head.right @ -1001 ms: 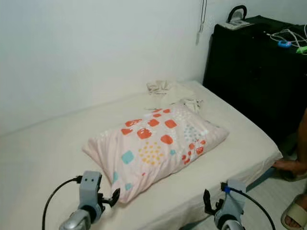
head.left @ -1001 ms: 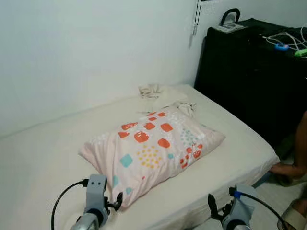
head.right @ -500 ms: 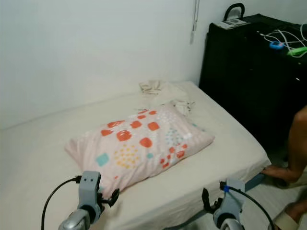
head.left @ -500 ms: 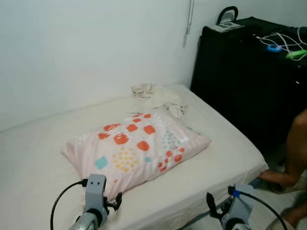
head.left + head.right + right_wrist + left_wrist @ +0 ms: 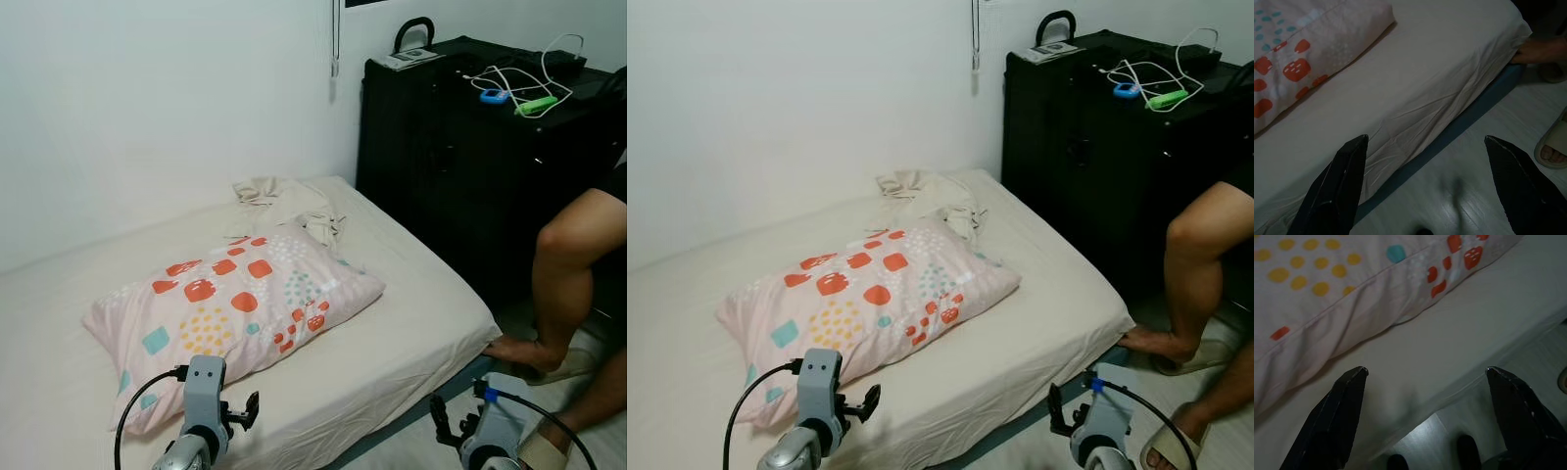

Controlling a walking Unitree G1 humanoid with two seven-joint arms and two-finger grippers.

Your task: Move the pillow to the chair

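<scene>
A pale pink pillow [image 5: 230,308] with red, yellow and teal patches lies on a mattress [image 5: 411,323] covered by a cream sheet. My left gripper [image 5: 240,411] hangs low at the near edge of the bed, just below the pillow's front corner, open and empty. In the left wrist view the pillow [image 5: 1352,289] lies past the open fingers [image 5: 1334,423]. My right gripper [image 5: 446,426] sits low over the floor beside the bed's corner, open and empty. The right wrist view looks over the bed edge [image 5: 1449,122] with the pillow [image 5: 1308,49] beyond.
A crumpled cloth [image 5: 289,201] lies at the bed's head by the white wall. A black cabinet [image 5: 470,166] with cables and a small case on top stands at the right. A person's legs [image 5: 563,284] and sandalled feet [image 5: 1552,147] are on the floor beside the bed.
The camera has swung to the right, so the pillow and bed sit further left in the picture. More of the person's legs and the cabinet has come into view. Both grippers stay low.
</scene>
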